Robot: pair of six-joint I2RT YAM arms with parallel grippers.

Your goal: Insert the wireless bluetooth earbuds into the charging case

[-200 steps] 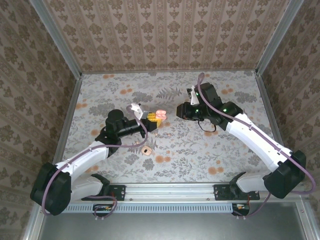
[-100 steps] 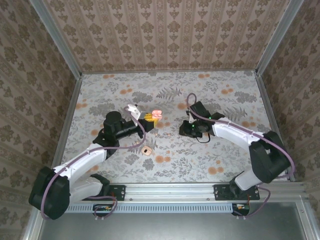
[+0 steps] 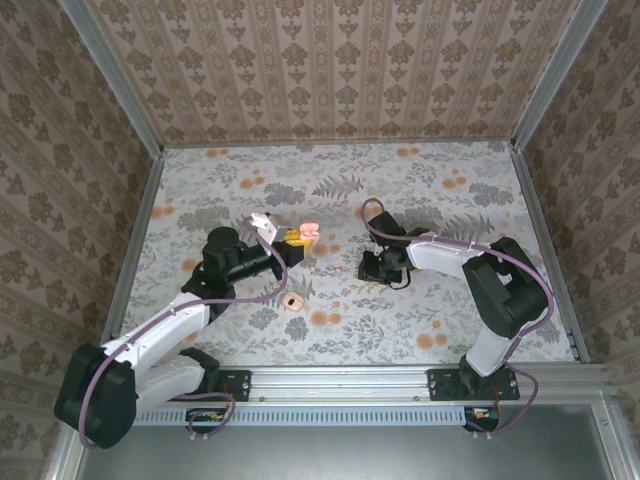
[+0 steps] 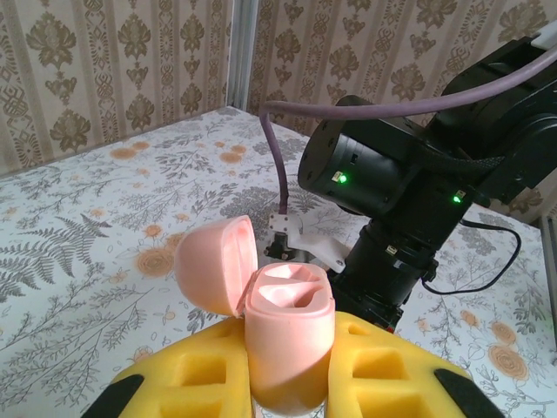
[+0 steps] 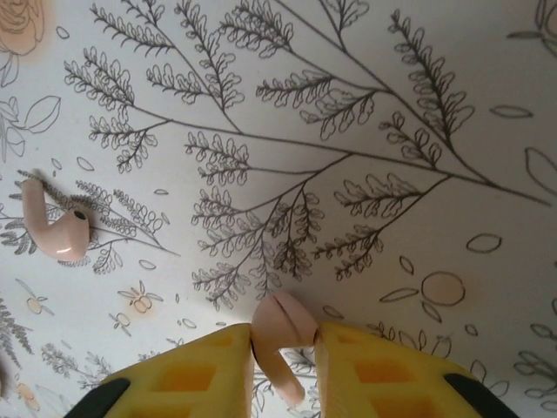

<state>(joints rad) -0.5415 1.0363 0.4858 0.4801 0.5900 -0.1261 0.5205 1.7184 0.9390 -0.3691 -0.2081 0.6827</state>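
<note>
The salmon-pink charging case [image 4: 287,340] stands upright between my left gripper's [image 4: 287,387] yellow pads, which are shut on its body. Its lid [image 4: 213,266] is flipped open to the left, and both slots look empty. From above, the case [image 3: 311,232] is held above the table's middle by the left gripper [image 3: 297,237]. My right gripper [image 3: 372,267] is down at the table surface to the right of the case. In the right wrist view its pads [image 5: 204,374] press on a pink earbud [image 5: 283,324], stem pointing toward the camera. A second earbud [image 5: 57,231] lies loose on the table to the left.
The floral table cover [image 3: 430,200] is boxed in by patterned walls and metal rails [image 3: 135,250]. The right arm's black wrist [image 4: 392,174] and its purple cable [image 4: 287,157] sit close behind the case.
The right arm has folded in and dropped from beside the case down to the table, its gripper now around an earbud. The left arm with the case has barely moved.
</note>
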